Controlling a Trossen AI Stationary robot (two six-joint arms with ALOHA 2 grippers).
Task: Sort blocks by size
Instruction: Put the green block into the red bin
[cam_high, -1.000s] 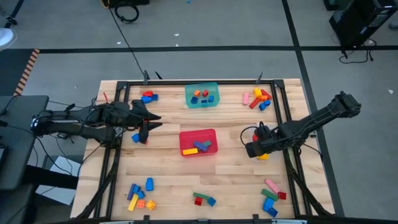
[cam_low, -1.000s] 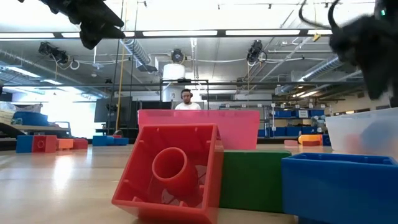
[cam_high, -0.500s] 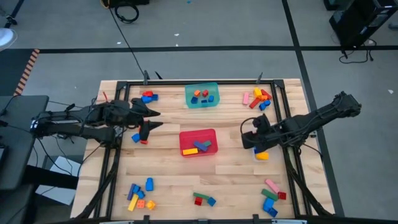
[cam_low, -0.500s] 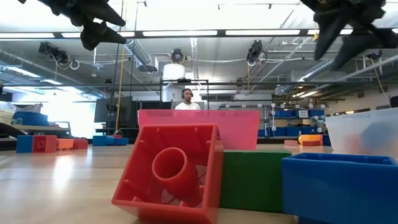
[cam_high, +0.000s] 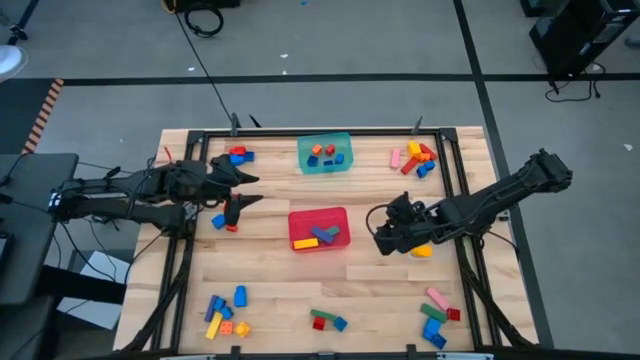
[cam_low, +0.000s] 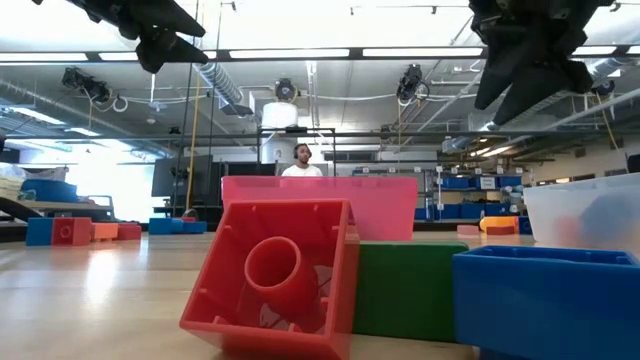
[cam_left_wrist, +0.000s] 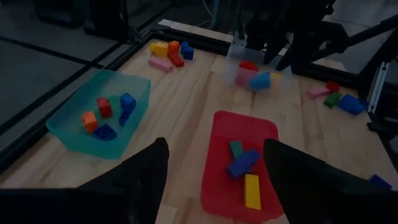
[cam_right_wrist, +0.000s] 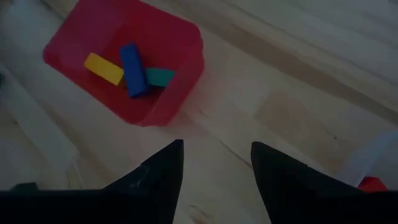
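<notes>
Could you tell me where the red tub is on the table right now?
In the high view the red tub sits mid-table, below the teal tub, between the left gripper and right gripper.

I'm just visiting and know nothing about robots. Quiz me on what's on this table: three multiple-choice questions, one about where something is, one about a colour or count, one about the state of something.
1. Where is the red tub?
A. near the table's middle
B. at the table's corner
C. on the floor

2. How many blocks lie in the red tub?
A. none
B. three
C. seven

3. What are the right gripper's fingers doing?
A. clamping a yellow block
B. pressed shut
C. standing apart, holding nothing

Answers:
1. A: in the high view it sits mid-table, between the two arms, below the teal tub.
2. B: the right wrist view shows a yellow block, a blue block and a green block inside.
3. C: the right wrist view shows bare wood between the two dark fingers.
</notes>
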